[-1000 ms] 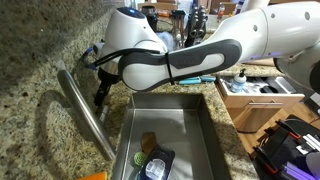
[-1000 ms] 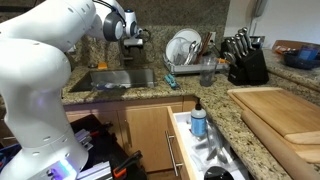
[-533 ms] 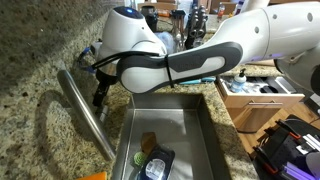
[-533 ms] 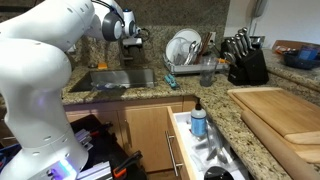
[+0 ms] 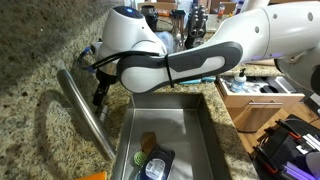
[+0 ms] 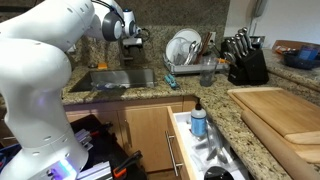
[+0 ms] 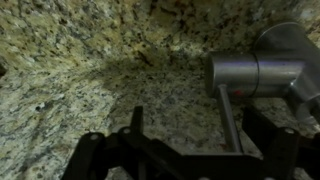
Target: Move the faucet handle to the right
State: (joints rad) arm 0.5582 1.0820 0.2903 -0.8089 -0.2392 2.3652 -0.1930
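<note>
Your fingers (image 7: 135, 135) stand spread apart, gripping nothing. In the wrist view the slim steel faucet handle (image 7: 231, 120) points down from the faucet body (image 7: 255, 72) between them, nearer the finger on that view's right, over the speckled worktop (image 7: 70, 60). In an exterior view the long spout (image 5: 85, 112) slants beside the sink (image 5: 180, 115).

A knife block (image 6: 245, 62) is seen at upper right, a dish rack (image 6: 192, 68) with plates (image 6: 183, 46) at upper centre, and a wooden cutting board (image 6: 285, 115) at lower right, on a granite surface (image 6: 225, 100).
</note>
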